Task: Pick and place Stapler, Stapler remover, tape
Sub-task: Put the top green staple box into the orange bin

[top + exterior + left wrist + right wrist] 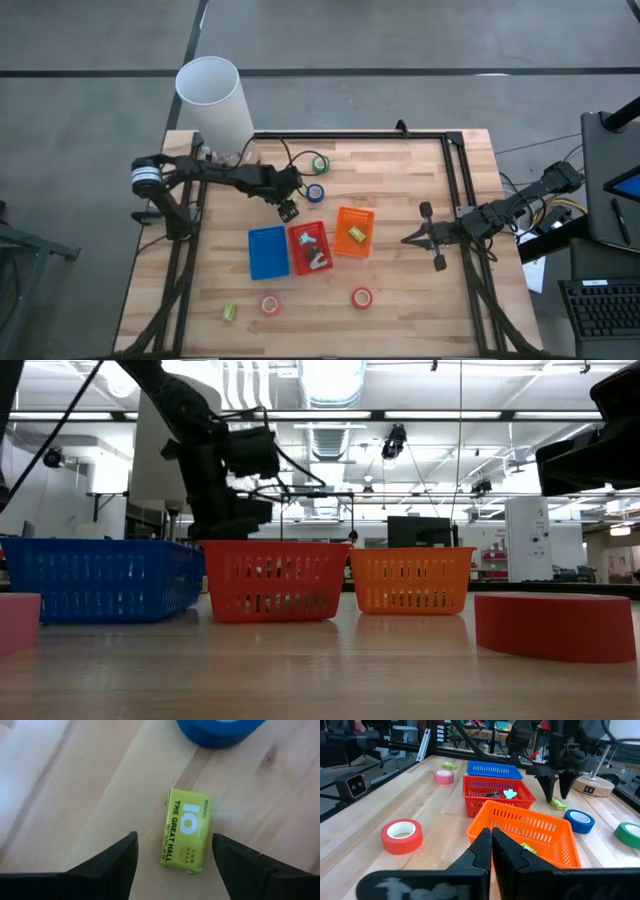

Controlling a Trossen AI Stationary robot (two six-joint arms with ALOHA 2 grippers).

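the left gripper hangs just above the table, a little behind the red basket, its fingers spread wide and straddling a small yellow-green staple box that lies flat on the wood. nothing is between the jaws yet; the spread looks set so the box can be pinched across its narrow sides once the arm drops. the blue tape roll sits just beyond the box, apart from it, and the green tape roll lies farther back. two reddish tape rolls rest on the near side of the table, in front of the baskets. the blue basket stands left of the red one, the orange basket right. the right gripper waits at the right side, its fingers pressed together on nothing, pointing toward the orange basket. a stapler and remover may be the items in the red basket, though i cannot tell.
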